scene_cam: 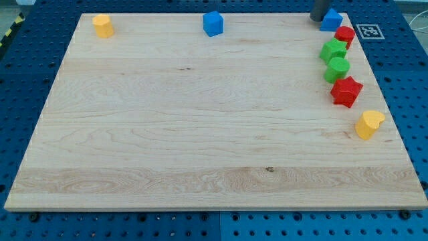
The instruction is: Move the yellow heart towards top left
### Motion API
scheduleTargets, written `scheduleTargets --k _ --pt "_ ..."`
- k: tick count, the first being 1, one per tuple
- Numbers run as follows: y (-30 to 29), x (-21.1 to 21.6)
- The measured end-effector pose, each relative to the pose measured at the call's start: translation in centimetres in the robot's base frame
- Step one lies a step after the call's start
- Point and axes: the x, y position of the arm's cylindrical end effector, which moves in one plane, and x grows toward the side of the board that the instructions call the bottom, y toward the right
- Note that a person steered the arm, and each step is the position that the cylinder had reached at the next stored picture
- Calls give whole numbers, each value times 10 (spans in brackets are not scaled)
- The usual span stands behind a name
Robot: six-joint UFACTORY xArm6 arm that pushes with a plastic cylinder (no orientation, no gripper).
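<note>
The yellow heart [369, 124] lies near the right edge of the wooden board [200, 134], below a red star [346, 91]. My tip [316, 19] is at the view's top right, a dark rod touching the left side of a blue block [332, 21]. It is far above the yellow heart, with the red and green blocks between them.
A red block [345, 35], a green block [333, 49] and another green block [337, 69] form a column down the right side. A blue block [212, 23] sits at the top middle. A yellow block [103, 25] sits at the top left corner.
</note>
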Motion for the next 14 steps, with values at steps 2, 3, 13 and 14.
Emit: scheduleTargets --k 2,3,13,14 --pt "-88 8" --pt "-89 68" --pt "8 287" --pt "9 277"
